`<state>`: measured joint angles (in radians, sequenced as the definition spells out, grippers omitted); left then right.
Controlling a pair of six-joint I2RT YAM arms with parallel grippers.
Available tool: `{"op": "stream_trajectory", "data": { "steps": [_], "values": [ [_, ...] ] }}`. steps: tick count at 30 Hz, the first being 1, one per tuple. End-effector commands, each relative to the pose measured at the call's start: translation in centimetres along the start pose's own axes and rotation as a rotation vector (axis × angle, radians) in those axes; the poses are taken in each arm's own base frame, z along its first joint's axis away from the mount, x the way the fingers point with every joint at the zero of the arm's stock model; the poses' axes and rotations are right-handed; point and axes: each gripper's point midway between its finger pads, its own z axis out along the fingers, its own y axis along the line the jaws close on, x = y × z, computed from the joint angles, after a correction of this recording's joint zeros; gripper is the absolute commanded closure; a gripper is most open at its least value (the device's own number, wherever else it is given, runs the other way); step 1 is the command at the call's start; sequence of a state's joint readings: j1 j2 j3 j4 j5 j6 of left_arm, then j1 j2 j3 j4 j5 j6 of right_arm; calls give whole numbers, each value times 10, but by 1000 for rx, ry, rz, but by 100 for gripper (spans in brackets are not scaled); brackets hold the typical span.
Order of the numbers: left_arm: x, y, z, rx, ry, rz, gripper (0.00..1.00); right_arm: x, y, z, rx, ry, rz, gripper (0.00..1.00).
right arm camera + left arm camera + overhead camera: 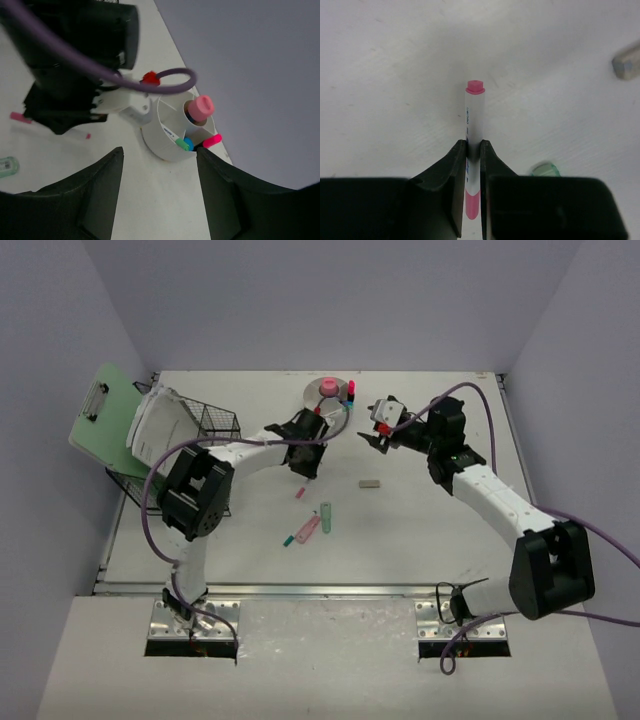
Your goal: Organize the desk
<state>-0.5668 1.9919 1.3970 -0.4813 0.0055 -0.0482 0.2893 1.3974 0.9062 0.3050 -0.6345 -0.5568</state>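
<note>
Your left claw [472,150] is clamped on the pink marker [475,115] mid-bench [420,530], with its long axis running straight out past the fingertips. The round holder [330,393] sits just beyond it toward the back. Your right claw [160,150] gapes empty near that holder.

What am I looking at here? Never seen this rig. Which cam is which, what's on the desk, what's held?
These are two robot arms bolted at the near edge of the desk, each ending in a two-finger gripper. The top view looks down from above and behind the arms. The other two views are cameras on each wrist, looking past that arm's own fingers.

The left gripper is shut on a white marker with a pink cap. The right gripper is open and empty, facing a round pen holder with several pens in it.

Loose on the desk are a green highlighter, a pink highlighter and a small grey block. At far left, a wire basket holds papers, with a green clipboard sticking out on its left.
</note>
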Motion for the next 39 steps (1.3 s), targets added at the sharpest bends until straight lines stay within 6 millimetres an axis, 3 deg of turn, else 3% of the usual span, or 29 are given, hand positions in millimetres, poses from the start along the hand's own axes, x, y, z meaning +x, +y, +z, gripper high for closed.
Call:
{"op": "stream_trajectory", "data": {
  "steps": [1,4,8,11,17,27,31,33,36,38,39],
  "values": [
    [-68,36,-46,104,-150,-270,100,-52,39,-9,-136,-215,-266,39],
    [-73,22,-67,227,-159,-414,100,-62,94,-8,-267,-284,-445,39],
    [-61,-1,-81,353,-126,-502,100,-53,167,-6,-406,-365,-660,38],
    [-58,-12,-94,416,-134,-514,100,-45,194,1,-452,-393,-740,38],
    [-49,-29,-110,509,-124,-527,100,-40,204,25,-441,-409,-833,36],
    [-40,-43,-121,571,-114,-539,100,-26,201,70,-371,-374,-1003,38],
    [-36,-44,-122,574,-115,-546,100,-29,187,84,-291,-371,-1040,56],
    [-35,-45,-123,577,-121,-543,97,-28,185,87,-285,-361,-1048,74],
    [-35,-44,-125,579,-132,-542,85,-28,182,89,-270,-352,-1050,97],
    [-35,-44,-125,580,-140,-538,47,-33,177,89,-240,-358,-1033,100],
    [-36,-43,-126,577,-146,-538,36,-35,175,89,-231,-358,-1028,100]
  ]
}}
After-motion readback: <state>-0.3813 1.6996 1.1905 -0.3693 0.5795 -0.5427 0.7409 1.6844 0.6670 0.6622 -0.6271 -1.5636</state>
